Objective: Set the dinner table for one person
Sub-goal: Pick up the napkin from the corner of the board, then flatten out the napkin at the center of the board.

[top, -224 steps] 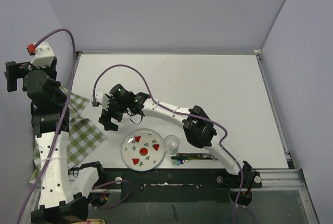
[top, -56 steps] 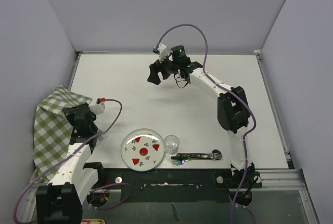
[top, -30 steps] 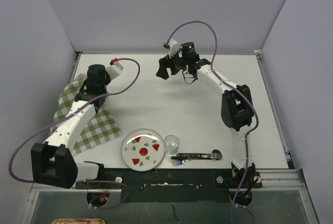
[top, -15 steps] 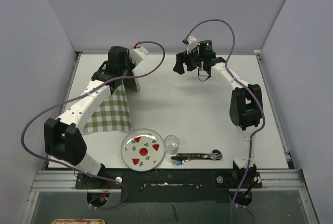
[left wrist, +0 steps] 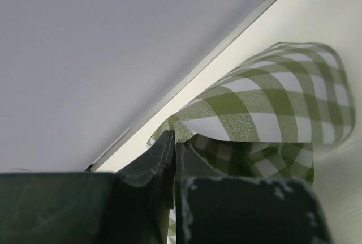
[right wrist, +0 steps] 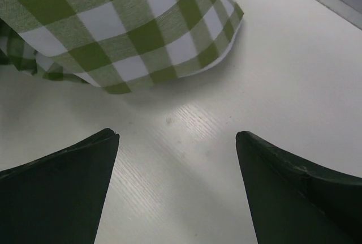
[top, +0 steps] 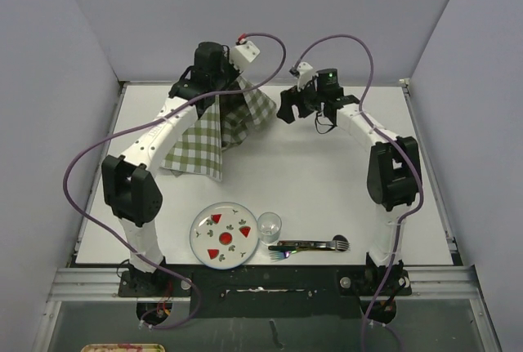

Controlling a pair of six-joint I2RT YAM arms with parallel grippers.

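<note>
checked cloth (left wrist: 271,105), pinched in left end effector (left wrist: 173,143)

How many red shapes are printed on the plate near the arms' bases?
4 red shapes on the plate: one far left, one right, one centre, one near left. None seems hidden.

One large flat white rectangular dinner table (top: 327,172) carries one round white plate with red and green motifs (top: 197,236), one clear drinking glass (top: 270,226) just right of the plate, at least three metal utensils (top: 310,246) farther right, and one green-and-white checked cloth (top: 200,135) well beyond it.
</note>
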